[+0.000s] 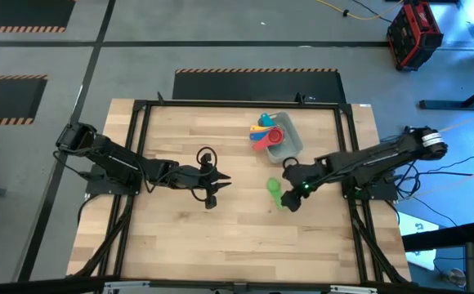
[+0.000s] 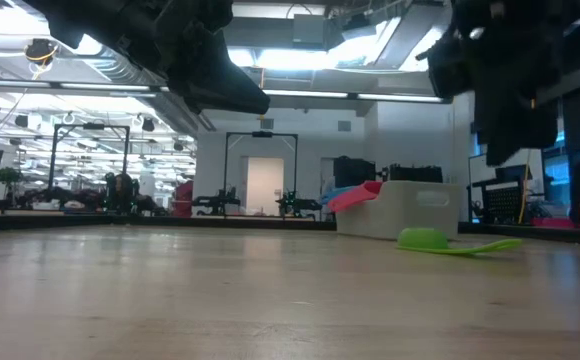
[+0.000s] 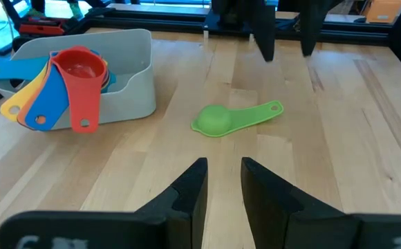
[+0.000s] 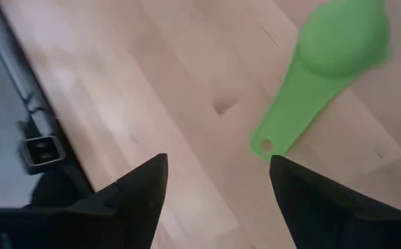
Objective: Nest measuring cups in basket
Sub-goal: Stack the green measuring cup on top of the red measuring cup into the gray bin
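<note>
Pickup of the last loose cup looks like the step in hand. In the high view, the green measuring cup (image 1: 275, 192) lies alone on the wooden table (image 1: 221, 237), right of centre in the frame, bowl down with its flat handle flat on the wood. Above it, toward the upper right of the table, sits the basket (image 1: 290, 140), already holding a fanned stack of cups with the red cup (image 1: 273, 136) on top and yellow, orange and blue handles poking out to the left. The right gripper (image 1: 292, 198) hovers just beside the green cup's handle end; in its wrist view the fingers are spread wide and hold nothing, with the handle tip showing between them farther off. By this judgement, the next move calls for lowering the gripper, closing on the thin handle, then carrying the cup over the basket to set it into the stack. The left gripper (image 1: 218, 181) waits at the table's centre, well apart from the cup, its fingers narrowly parted and empty.
</note>
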You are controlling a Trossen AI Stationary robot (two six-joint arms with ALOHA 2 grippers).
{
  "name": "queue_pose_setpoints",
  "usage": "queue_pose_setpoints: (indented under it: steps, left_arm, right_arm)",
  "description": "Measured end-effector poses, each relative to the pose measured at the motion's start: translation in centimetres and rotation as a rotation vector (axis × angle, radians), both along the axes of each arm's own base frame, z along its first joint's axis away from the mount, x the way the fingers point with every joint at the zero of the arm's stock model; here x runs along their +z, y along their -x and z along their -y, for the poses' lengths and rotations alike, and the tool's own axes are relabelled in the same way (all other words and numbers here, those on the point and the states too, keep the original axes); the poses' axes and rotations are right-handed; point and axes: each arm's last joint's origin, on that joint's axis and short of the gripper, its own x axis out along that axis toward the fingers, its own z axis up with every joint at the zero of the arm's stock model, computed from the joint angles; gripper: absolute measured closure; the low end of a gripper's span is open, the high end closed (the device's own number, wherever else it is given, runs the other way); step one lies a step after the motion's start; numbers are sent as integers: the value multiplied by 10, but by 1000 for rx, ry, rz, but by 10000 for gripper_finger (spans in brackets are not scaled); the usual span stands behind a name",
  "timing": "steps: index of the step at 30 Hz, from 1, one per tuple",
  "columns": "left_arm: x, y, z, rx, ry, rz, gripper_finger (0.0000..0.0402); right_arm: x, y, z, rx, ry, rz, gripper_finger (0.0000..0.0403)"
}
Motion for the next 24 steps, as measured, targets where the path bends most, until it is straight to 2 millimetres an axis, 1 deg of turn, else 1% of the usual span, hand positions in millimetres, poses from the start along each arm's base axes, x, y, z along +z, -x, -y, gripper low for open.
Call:
queue_pose_setpoints:
  steps: [16, 24]
  left_arm:
    - [0, 0, 0, 0, 0, 0, 320]
    - [0, 0, 0, 0, 0, 0, 320]
  right_arm:
    - [-44, -15, 0, -2, 79, -196, 144]
    - [-57, -21, -1, -4, 85, -220, 144]
